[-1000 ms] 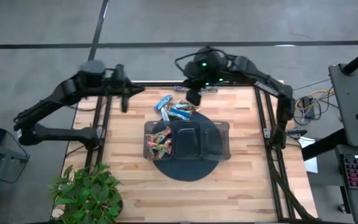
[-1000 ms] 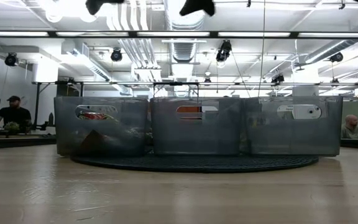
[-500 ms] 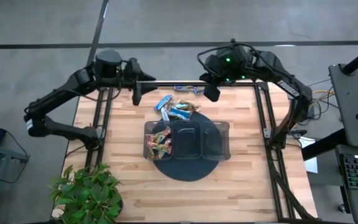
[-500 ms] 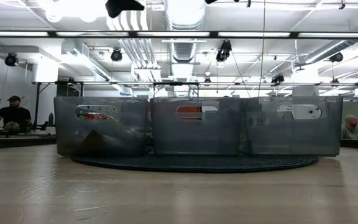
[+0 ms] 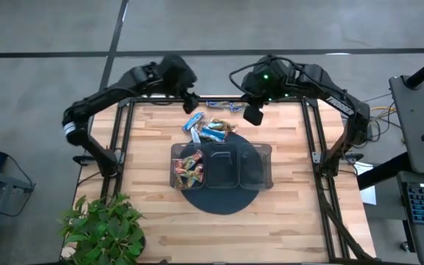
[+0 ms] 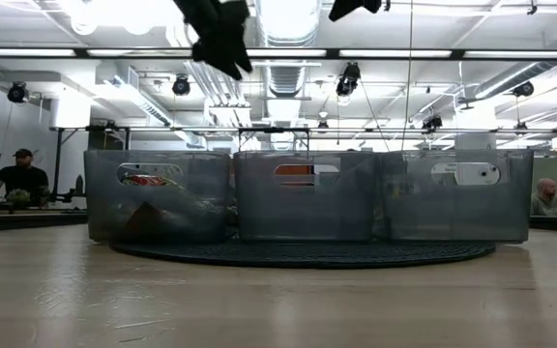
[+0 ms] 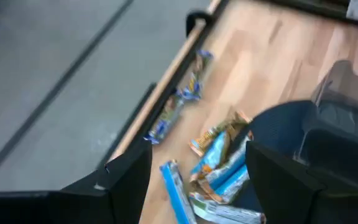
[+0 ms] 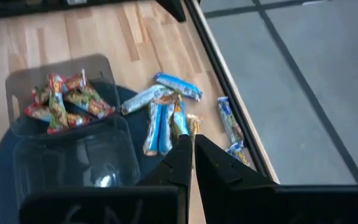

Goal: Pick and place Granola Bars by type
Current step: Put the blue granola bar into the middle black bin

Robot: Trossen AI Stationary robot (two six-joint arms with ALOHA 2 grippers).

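Note:
Several light blue and multicolour granola bars lie in a loose pile on the table just beyond the dark tray. The pile also shows in the left wrist view and the right wrist view. Dark blue bars lie along the table's far edge. Reddish-orange bars fill the tray's left compartment. My left gripper is open and empty, above and left of the pile. My right gripper is shut and empty, above and right of the pile.
The three-compartment tray stands on a dark round mat; its middle and right compartments hold no bars. A potted plant stands at the near left corner. Black frame rails run along the table's sides. People sit in the room beyond.
My left gripper has swung along the far edge toward the table's right and come lower, ending near the pile of bars. My right gripper has drawn back from over the pile toward the table's right. The bars have not moved.

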